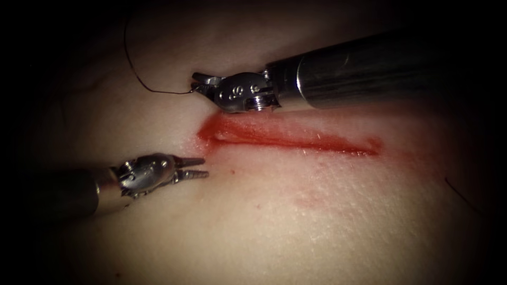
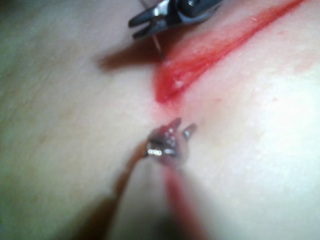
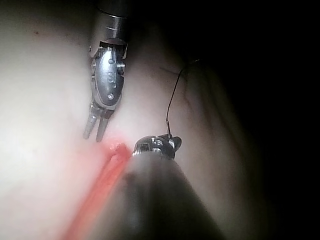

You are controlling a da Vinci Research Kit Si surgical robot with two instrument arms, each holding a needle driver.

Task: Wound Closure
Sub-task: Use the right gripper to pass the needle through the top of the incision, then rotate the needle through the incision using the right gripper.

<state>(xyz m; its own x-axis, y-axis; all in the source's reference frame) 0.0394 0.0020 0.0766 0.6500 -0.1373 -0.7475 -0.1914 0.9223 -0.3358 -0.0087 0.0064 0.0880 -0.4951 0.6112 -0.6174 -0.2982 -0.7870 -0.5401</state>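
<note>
The tissue (image 1: 317,221) carries a red cut (image 1: 296,140) that runs left to right. My right tool (image 1: 196,83) hovers just above the cut's left end, jaws shut on the needle (image 2: 159,49). The needle shows as a thin sliver that points down to the tissue beside the cut's end; I cannot tell whether it is in the tissue. Dark thread (image 1: 138,79) arcs from those jaws up and to the left, and the same thread (image 3: 172,100) shows in the right wrist view. My left tool (image 1: 203,168) lies just left of and below the cut's left end, jaws open and holding nothing.
Red fluid (image 1: 237,132) pools along the cut and smears the tissue around its left end (image 2: 172,82). A short dark strand of thread (image 1: 459,192) lies on the tissue at the far right. The right tool's thick shaft (image 1: 369,68) spans the upper right.
</note>
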